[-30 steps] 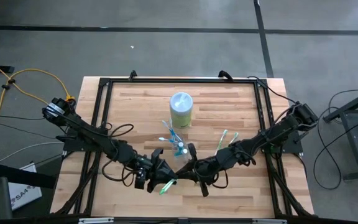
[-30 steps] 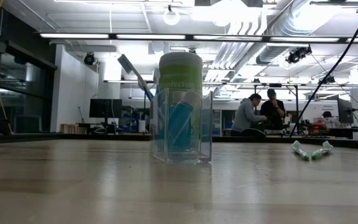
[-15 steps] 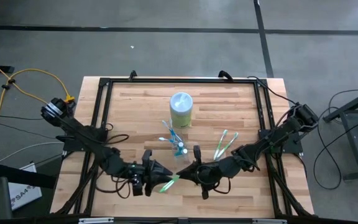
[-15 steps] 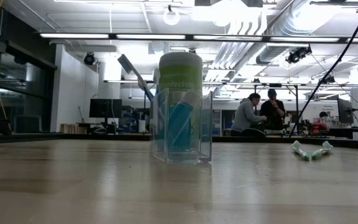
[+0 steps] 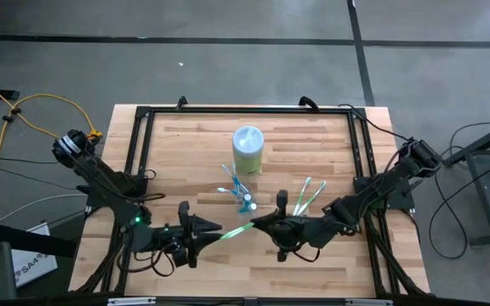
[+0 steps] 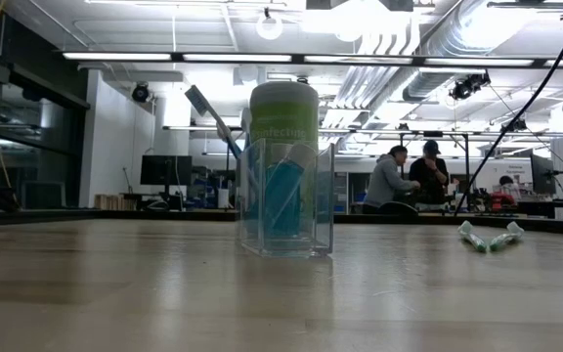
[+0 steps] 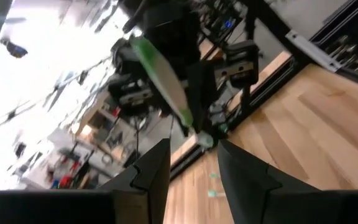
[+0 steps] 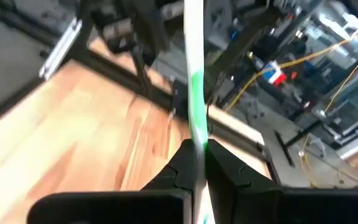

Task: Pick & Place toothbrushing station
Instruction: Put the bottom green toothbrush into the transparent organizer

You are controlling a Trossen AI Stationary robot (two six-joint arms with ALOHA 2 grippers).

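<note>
A green-and-white toothbrush [image 5: 236, 231] hangs level above the table's near middle, between my two grippers. My right gripper [image 5: 258, 225] is shut on it. My left gripper [image 5: 213, 230] is open, and the brush's free end [image 7: 204, 140] stands just in front of its fingertips. I cannot tell whether they touch. A clear tumbler [image 5: 243, 198] stands on the table holding blue-and-white toothbrushes and toothpaste, and it also shows in the low view [image 6: 286, 200]. Two more green-and-white toothbrushes [image 5: 309, 194] lie flat on the table to its right. My right gripper pinches the toothbrush's handle [image 8: 198, 138] between its two fingers, near one end. The fingers come level from the table's right side and lie roughly along the brush. The brush sticks straight out past the fingertips toward my left gripper, clear of the table.
A white-lidded green canister [image 5: 247, 149] stands just behind the tumbler. A black frame [image 5: 143, 153] runs along the table's left, far and right sides. People stand in the room beyond [image 6: 404, 176].
My left gripper has drawn back toward the table's left edge, and my right gripper has gone a little toward the right edge. The green toothbrush, earlier at my left gripper's fingers, has gone slightly toward the far edge and now sticks out from my right gripper.
</note>
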